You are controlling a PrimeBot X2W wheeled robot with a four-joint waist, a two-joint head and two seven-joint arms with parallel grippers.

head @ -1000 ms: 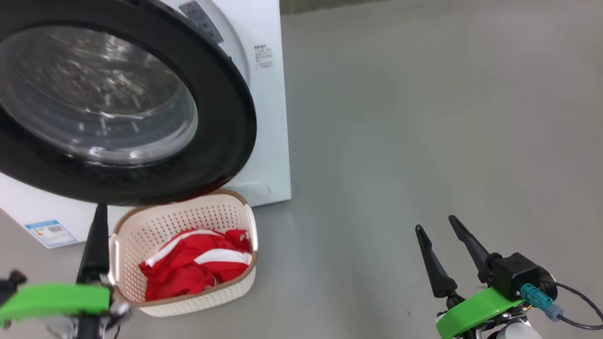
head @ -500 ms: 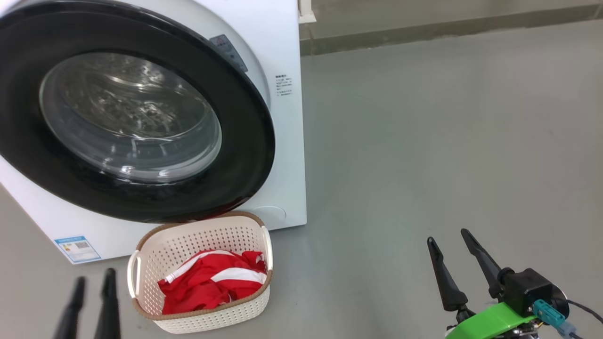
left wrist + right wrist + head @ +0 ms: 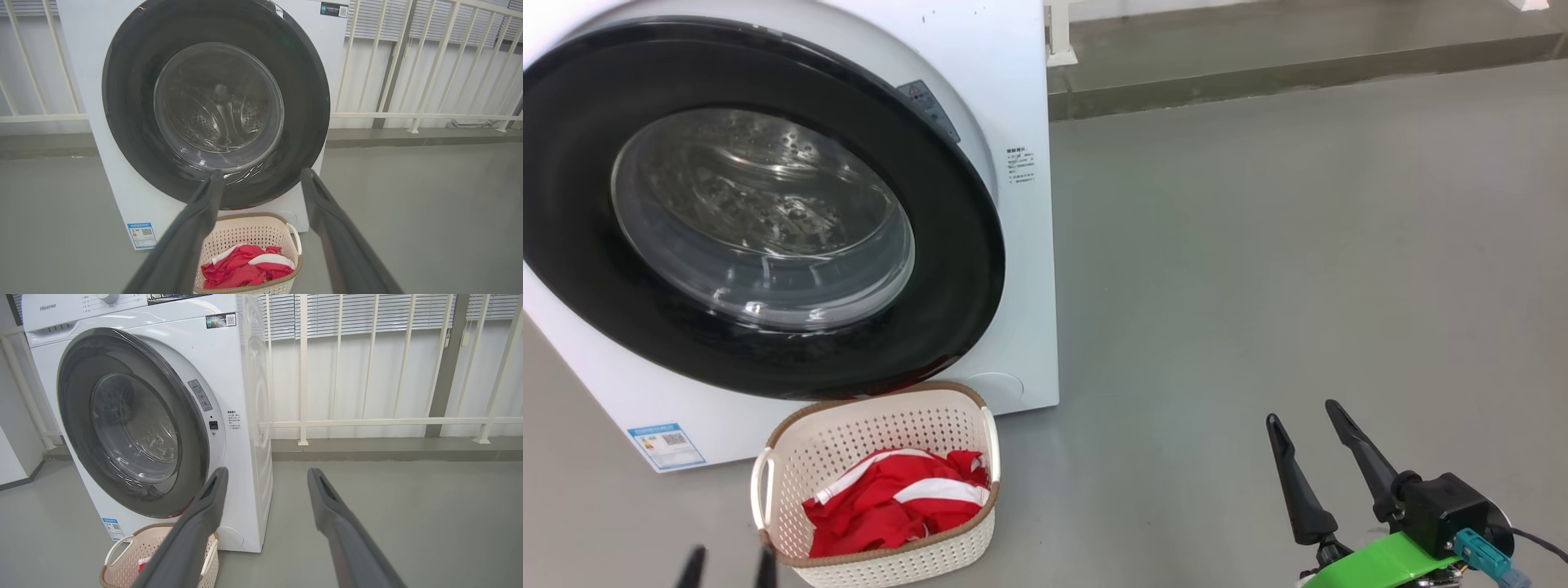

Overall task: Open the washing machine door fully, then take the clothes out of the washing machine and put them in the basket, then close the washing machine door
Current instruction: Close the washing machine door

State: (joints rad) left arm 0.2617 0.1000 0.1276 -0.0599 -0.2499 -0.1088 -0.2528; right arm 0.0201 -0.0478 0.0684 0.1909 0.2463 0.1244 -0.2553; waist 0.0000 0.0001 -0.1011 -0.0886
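Note:
The washing machine stands at the left, white. Its round black-rimmed door lies nearly against the front; in the right wrist view the door stands slightly off on its right side, with the latch slot bare. On the floor just below is the cream basket holding red clothes with white stripes. My left gripper is open and empty, its tips at the bottom edge left of the basket. My right gripper is open and empty, far to the right over bare floor.
A white railing with blinds behind it runs along the back wall, above a low step. Grey floor stretches to the right of the machine. A small blue label sits on the machine's lower left corner.
The head camera has pulled back and risen, showing more of the machine and floor. My left gripper has moved from beside the door's lower rim to the bottom edge. The right gripper has hardly moved.

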